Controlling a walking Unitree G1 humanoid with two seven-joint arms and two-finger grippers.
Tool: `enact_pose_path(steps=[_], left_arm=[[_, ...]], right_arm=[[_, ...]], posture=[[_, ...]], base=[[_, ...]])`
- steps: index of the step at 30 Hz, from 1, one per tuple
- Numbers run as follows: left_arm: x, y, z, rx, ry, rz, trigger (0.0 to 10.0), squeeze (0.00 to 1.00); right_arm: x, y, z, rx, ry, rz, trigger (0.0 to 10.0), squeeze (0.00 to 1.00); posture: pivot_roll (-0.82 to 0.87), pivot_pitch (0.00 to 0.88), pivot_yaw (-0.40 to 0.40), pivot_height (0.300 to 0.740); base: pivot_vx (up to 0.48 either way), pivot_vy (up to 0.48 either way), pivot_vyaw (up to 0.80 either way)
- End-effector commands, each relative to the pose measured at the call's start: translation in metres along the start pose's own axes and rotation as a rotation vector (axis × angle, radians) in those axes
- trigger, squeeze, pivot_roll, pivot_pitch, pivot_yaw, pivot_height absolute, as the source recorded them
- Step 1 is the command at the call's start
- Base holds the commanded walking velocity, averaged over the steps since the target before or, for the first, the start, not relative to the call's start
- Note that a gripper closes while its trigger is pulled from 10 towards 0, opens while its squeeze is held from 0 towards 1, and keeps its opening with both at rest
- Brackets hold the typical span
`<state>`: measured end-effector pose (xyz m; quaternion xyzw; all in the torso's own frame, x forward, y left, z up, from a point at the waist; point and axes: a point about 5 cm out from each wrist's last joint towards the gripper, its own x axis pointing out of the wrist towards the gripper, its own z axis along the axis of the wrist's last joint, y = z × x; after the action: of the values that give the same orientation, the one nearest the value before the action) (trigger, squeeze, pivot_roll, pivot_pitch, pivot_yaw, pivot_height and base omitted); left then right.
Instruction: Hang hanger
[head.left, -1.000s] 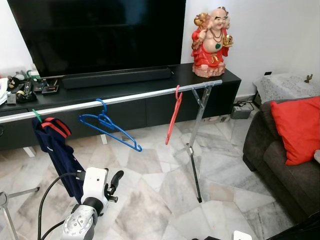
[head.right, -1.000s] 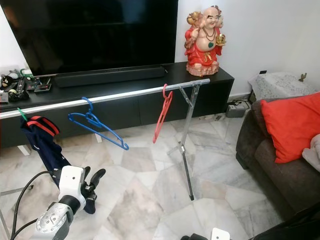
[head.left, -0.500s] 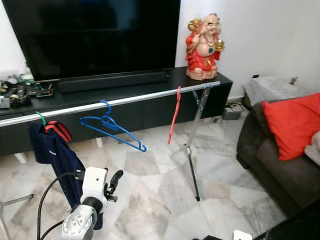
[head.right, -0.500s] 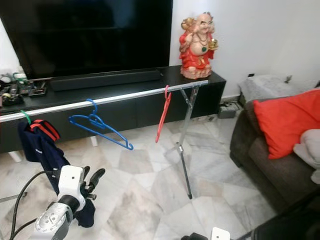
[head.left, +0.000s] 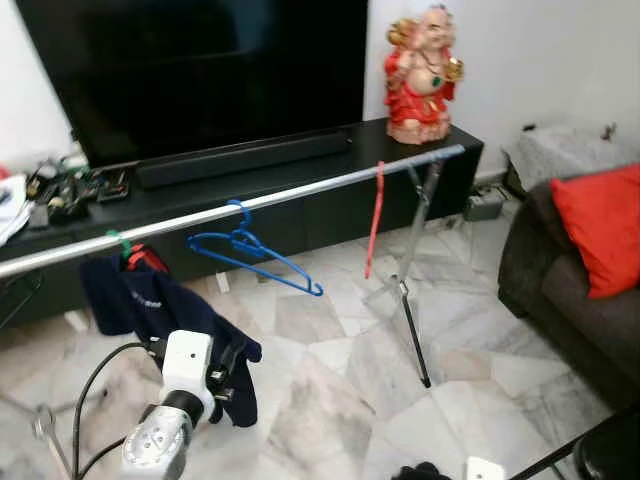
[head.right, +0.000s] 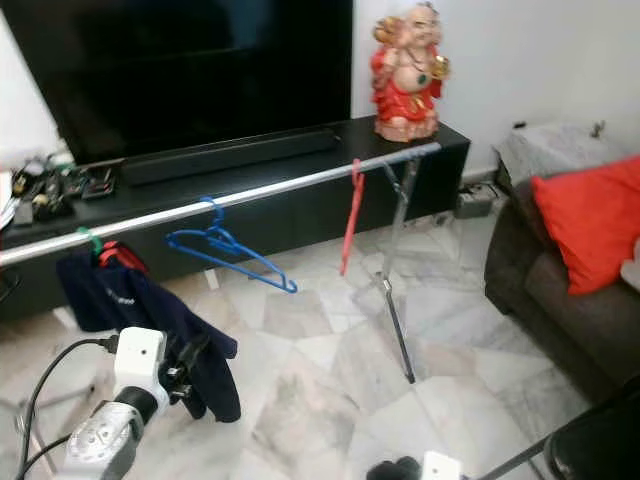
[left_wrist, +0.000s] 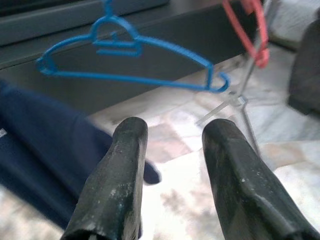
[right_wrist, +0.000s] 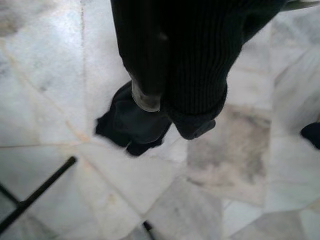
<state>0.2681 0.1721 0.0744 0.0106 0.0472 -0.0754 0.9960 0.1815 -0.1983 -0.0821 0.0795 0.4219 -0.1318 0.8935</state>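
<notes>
A silver rail (head.left: 300, 195) on a folding stand runs across the room in front of me. An empty blue hanger (head.left: 255, 255) hangs tilted at its middle, and an empty red hanger (head.left: 374, 220) near its right end. At the left a navy garment (head.left: 150, 305) hangs on a green hanger hook (head.left: 122, 242). My left gripper (head.left: 228, 368) is raised low in front of that garment, open and empty; its wrist view looks at the blue hanger (left_wrist: 130, 60). My right gripper (right_wrist: 167, 107) points at the floor, shut on a dark knit garment (right_wrist: 200, 75) that drapes over it.
The stand's legs (head.left: 410, 310) are planted on the marble floor at the right. Behind the rail are a black TV cabinet (head.left: 300, 160), a large TV and a red statue (head.left: 425, 75). A dark sofa (head.left: 560, 290) with a red cushion (head.left: 600, 220) stands at the right.
The camera has shifted, so the rail sits further right in view. The navy garment has swung out wider, its hem now behind my left gripper. The left arm is moving.
</notes>
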Motion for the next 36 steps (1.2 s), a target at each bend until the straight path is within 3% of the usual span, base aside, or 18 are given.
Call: enact_pose_path(steps=[1, 23, 28, 30, 33, 36], left_arm=[[0.0, 0.006, 0.001, -0.002, 0.008, 0.013, 10.0, 0.0], [0.001, -0.003, 0.006, -0.006, -0.013, -0.029, 10.0, 0.0], [0.0, -0.001, 0.005, -0.006, -0.008, -0.016, 10.0, 0.0], [0.0, 0.0, 0.005, -0.007, -0.01, -0.01, 10.0, 0.0], [0.0, 0.001, 0.005, -0.006, -0.012, -0.003, 10.0, 0.0], [0.0, -0.001, 0.005, -0.008, -0.014, -0.005, 10.0, 0.0]], right_arm=[[0.001, 0.009, 0.004, 0.015, -0.02, 0.016, 10.0, 0.0], [0.002, 0.007, 0.011, 0.034, -0.053, 0.002, 10.0, 0.0], [0.004, -0.004, 0.056, 0.082, -0.266, -0.081, 10.0, 0.0], [0.001, -0.005, 0.083, 0.102, -0.412, -0.088, 10.0, 0.0], [-0.005, -0.004, 0.096, 0.103, -0.527, -0.082, 10.0, 0.0], [-0.011, -0.002, 0.096, 0.087, -0.594, -0.08, 10.0, 0.0]], posture=[[0.12, 0.0, 0.047, 0.74], [0.12, 0.0, 0.044, 0.74], [0.12, 0.0, 0.041, 0.74], [0.12, 0.0, 0.03, 0.74], [0.11, 0.0, 0.029, 0.74], [0.1, 0.0, 0.03, 0.74]], base=[[0.0, 0.247, 0.0], [0.0, 0.045, 0.0], [0.0, 0.0, 0.0], [0.0, 0.0, 0.0], [0.0, 0.0, 0.0], [0.0, 0.0, 0.0]])
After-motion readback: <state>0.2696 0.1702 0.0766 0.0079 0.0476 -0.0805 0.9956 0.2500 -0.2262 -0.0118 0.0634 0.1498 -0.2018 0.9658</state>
